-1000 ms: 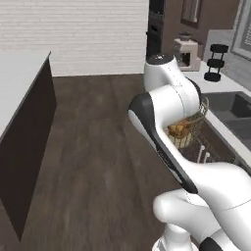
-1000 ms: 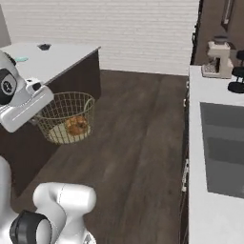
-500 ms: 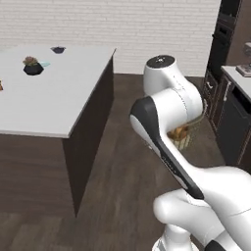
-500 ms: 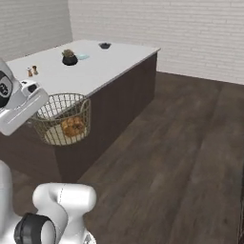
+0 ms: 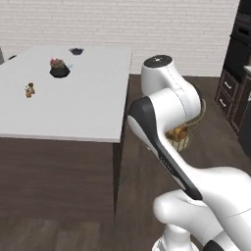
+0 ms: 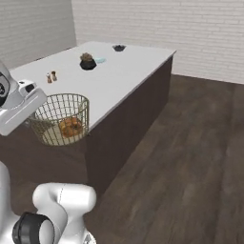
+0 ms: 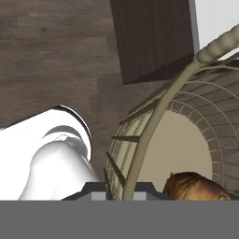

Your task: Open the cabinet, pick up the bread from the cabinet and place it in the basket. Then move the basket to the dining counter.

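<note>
1. Camera swung since the earlier frame: white-topped long dining surface now fills the left, sink worktop gone.
2. Round tan wire basket is carried off the floor, its rim at the fingers; whether they clamp it, cannot tell.
3. Golden-brown lumpy bread roll lies on the basket's base, beyond the fingers.
4. Basket hangs beside the surface's edge, not on it.
</note>
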